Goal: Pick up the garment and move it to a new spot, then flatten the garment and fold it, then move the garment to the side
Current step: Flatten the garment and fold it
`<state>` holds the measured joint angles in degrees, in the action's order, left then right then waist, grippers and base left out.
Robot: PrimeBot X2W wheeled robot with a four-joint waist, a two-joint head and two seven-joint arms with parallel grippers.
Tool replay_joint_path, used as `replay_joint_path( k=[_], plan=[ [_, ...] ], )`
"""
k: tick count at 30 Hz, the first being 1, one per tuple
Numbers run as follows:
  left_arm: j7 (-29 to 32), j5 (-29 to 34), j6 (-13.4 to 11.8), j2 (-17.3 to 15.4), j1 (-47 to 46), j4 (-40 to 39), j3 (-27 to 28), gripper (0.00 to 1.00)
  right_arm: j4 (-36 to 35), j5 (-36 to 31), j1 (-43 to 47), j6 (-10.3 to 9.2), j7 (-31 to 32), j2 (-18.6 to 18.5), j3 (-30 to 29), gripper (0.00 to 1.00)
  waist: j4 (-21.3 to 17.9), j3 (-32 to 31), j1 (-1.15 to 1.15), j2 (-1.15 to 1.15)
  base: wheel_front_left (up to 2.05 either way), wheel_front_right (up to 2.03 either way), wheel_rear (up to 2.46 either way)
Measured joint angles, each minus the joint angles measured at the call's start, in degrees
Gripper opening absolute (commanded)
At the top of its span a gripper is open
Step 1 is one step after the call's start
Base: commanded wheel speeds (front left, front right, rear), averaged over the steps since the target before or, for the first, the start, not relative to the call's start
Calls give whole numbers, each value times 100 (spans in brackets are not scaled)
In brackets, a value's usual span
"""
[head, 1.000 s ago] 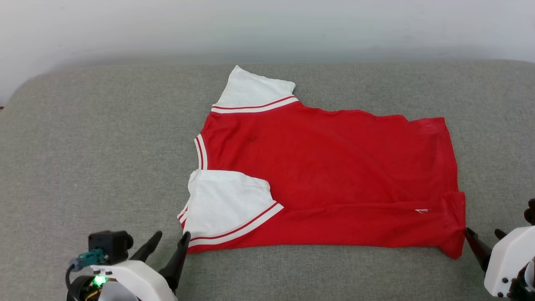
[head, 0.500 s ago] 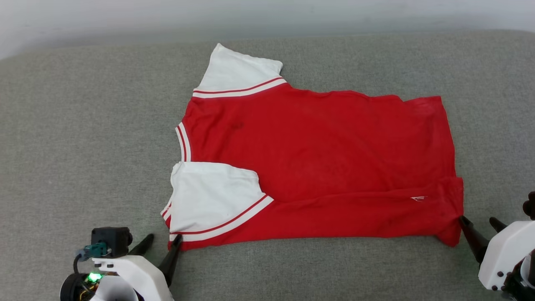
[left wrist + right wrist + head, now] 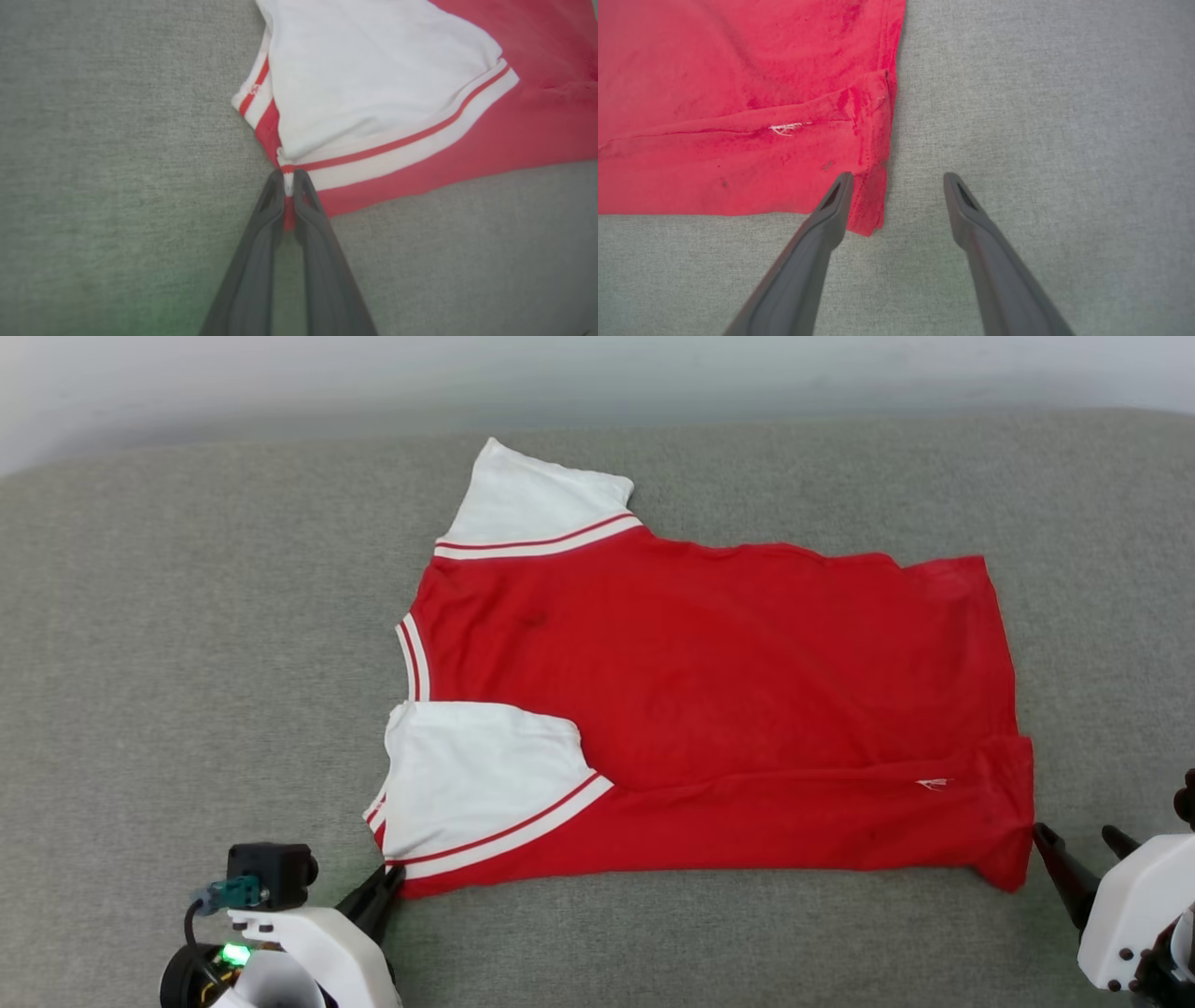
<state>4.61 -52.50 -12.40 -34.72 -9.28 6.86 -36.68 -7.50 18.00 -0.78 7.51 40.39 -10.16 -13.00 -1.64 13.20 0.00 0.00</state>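
The garment (image 3: 728, 709) lies flat on the grey cushion, red body with two white sleeves, neck to the left and hem to the right; no lettering shows. My left gripper (image 3: 390, 877) is shut on the garment's near left corner, below the near sleeve (image 3: 476, 775); in the left wrist view its tips (image 3: 289, 179) pinch the striped trim of the garment (image 3: 420, 116). My right gripper (image 3: 1078, 840) stands open at the near right hem corner. In the right wrist view my right gripper (image 3: 897, 179) has its left finger (image 3: 833, 205) over the garment's (image 3: 738, 93) corner and the other on bare cushion.
The grey fabric cushion (image 3: 187, 663) spreads wide on all sides of the shirt, with a pale wall (image 3: 597, 373) behind its far edge. Bare cushion (image 3: 1041, 116) lies to the right of the hem.
My left gripper has shut on the garment's near left corner; it was open a second ago. The head camera shifted, moving the whole picture. The right gripper stays open by the hem corner.
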Motion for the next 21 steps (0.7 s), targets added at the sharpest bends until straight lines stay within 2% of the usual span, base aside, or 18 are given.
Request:
replay_joint_path(
  k=[8, 14, 21],
  plan=[
    [-377, 42, -127, -45, 85, -726, 213, 0, 490, -158, 1, 0, 26, -22, -31, 100, 220, -219, 0, 0, 0, 0, 0],
    [-338, 94, -253, -131, 140, -1256, 216, 0, 879, -249, -174, 0, 118, 26, -88, 100, 373, -190, 0, 0, 0, 0, 0],
    [-274, 177, -326, -182, 153, -1423, 155, 0, 1207, -308, -280, 0, 225, 94, 16, 100, 467, -80, 0, 0, 0, 0, 0]
  ],
)
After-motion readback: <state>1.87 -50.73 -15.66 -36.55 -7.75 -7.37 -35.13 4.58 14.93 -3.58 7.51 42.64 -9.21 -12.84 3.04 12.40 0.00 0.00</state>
